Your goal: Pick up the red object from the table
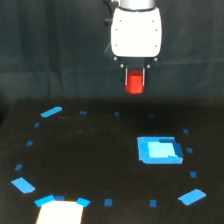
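Exterior view | red object gripped in tool | above table

dark curtain backdrop, white-lit patch

open air under claw, flat blue patch below

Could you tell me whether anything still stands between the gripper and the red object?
No. The red object already sits between the fingers of the gripper, held in the air above the table; nothing visible lies between them.
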Available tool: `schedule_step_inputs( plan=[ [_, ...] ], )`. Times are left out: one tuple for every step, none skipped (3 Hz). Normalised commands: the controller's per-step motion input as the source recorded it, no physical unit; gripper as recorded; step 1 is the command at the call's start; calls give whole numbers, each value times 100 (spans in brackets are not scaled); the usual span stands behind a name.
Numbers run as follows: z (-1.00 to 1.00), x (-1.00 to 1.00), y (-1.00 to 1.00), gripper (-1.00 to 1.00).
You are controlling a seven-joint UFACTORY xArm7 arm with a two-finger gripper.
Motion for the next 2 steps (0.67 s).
schedule_step_inputs(
  plan=[
    [-25, -12, 25, -92],
    [-13, 0, -24, -63]
  ],
)
